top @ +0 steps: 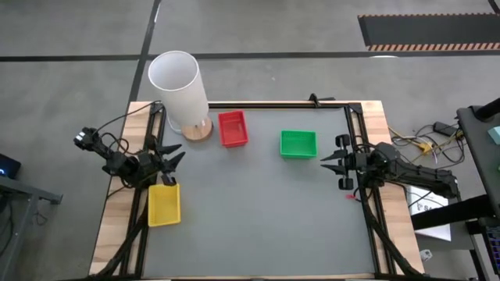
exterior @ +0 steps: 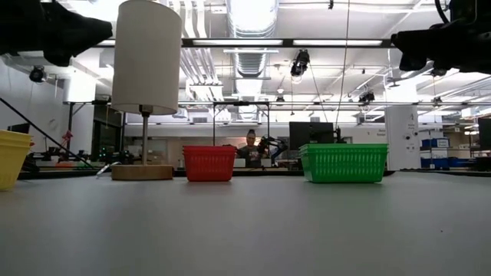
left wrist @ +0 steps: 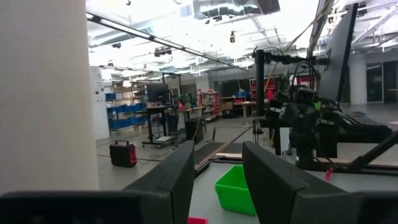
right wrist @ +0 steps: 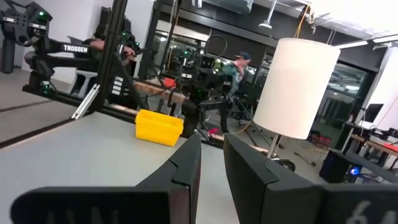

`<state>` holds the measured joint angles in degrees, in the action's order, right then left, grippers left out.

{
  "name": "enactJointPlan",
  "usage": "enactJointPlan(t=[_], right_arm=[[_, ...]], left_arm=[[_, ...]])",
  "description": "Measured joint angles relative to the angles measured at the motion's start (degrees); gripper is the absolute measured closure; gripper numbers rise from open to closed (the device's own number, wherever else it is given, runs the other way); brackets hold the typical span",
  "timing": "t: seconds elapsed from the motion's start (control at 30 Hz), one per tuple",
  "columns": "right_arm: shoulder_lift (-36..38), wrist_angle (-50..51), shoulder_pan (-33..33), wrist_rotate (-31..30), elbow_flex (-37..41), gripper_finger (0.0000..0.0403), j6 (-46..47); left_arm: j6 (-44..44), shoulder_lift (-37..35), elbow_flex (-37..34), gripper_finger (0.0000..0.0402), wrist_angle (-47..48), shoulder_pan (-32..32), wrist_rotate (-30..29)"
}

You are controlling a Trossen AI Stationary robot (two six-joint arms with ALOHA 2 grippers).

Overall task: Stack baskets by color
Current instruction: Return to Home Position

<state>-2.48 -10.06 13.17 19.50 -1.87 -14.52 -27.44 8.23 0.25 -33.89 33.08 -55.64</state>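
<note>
Three mesh baskets stand on their bottoms on the grey table top, apart from one another. A red basket (top: 233,129) is at the far middle, a green basket (top: 298,144) to its right, and a yellow basket (top: 164,204) near the left edge. My left gripper (top: 173,154) hovers open at the left edge, just beyond the yellow basket, pointing toward the right. My right gripper (top: 326,162) hovers at the right edge, next to the green basket, pointing left. Its fingers stand a narrow gap apart with nothing between them (right wrist: 212,140).
A tall white cylinder (top: 178,86) stands on a round wooden base (top: 197,129) at the far left, close to the red basket and my left gripper. Black frame rails (top: 355,133) run along the table's sides. Cables and papers lie beyond the right edge.
</note>
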Motion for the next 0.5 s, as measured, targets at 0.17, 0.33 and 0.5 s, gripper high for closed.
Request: enactJointPlan(t=[0.17, 0.33, 0.5], right_arm=[[-0.3, 0.1, 0.0, 0.0, 0.0, 0.0339, 0.0], [-0.3, 0.2, 0.0, 0.0, 0.0, 0.0339, 0.0], [-0.3, 0.3, 0.0, 0.0, 0.0, 0.0339, 0.0]], left_arm=[[0.0, 0.9, 0.0, 0.0281, -0.1, 0.0, 0.0], [0.0, 1.7, 0.0, 0.0281, -0.1, 0.0, 0.0], [0.0, 2.4, 0.0, 0.0281, -0.1, 0.0, 0.0]])
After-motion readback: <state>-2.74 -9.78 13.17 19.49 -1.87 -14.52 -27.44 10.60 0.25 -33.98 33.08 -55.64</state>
